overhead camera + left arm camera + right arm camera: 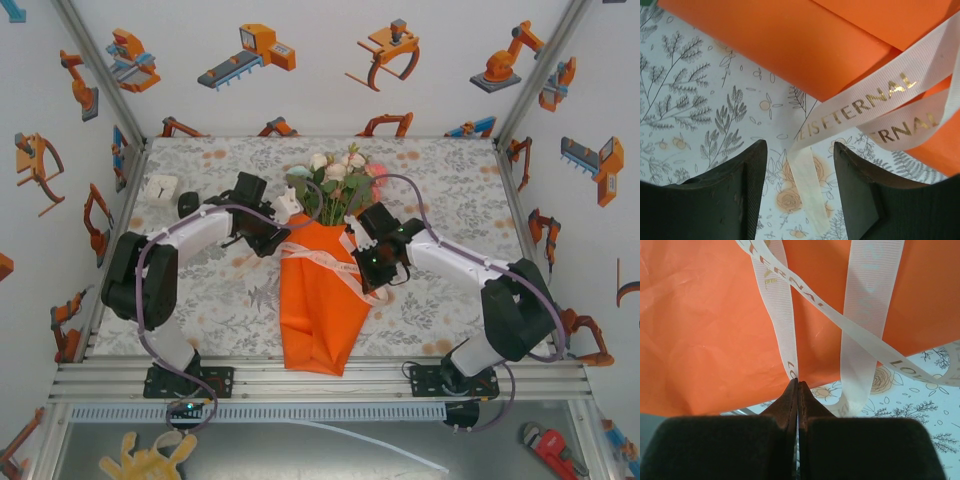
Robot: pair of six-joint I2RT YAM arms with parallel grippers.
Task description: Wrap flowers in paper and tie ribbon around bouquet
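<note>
Two sets of jaws: left released; right clenched on ribbon (781,315) printed "ETERNAL".

A bouquet (320,290) lies on the floral-print tabletop (450,190). Pink and white flowers (338,172) fan from the far end of a bright orange paper (315,330) cone. A cream ribbon (312,252) with gold lettering crosses its upper part.

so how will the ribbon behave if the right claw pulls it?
Probably floppy: the ribbon drapes in loose curves over the paper. Likely light too, as its free end lies limp inside the open left claw. Its ribbed weave may hold in the shut right claw, though it could slip.
</note>
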